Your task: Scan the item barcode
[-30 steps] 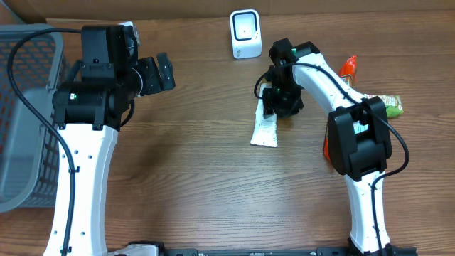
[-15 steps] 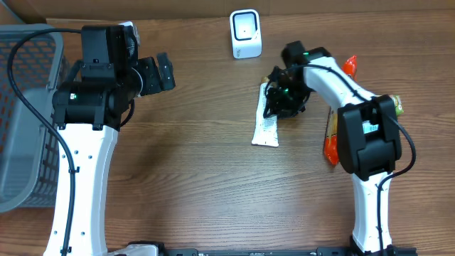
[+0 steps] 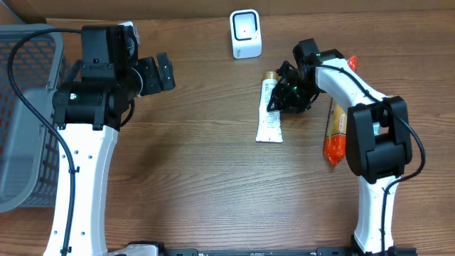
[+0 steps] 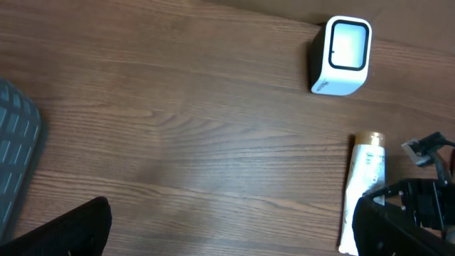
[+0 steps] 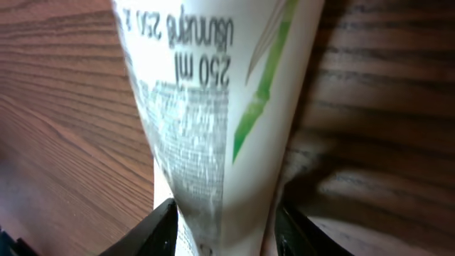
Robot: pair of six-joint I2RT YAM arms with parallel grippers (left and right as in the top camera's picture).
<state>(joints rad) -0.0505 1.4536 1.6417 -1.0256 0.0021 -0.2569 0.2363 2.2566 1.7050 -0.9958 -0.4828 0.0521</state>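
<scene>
On the wooden desk [image 3: 199, 178], a grey basket [image 3: 21, 142] sits far to the left of the white scanner [image 3: 246, 33], while the left hand [image 3: 169, 71] hangs between the two, fingers spread wide apart. The right hand [image 3: 284, 98] is clamped on the white, gold-capped tube [image 3: 269, 117], which lies flat just robot-side of the scanner and slightly right of it, cap pointing toward the scanner.

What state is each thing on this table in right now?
tube: lying flat, cap on
scanner: standing upright
orange packet: lying flat
basket: upright
left gripper: jaws open, holding nothing
right gripper: jaws closed on the tube
</scene>
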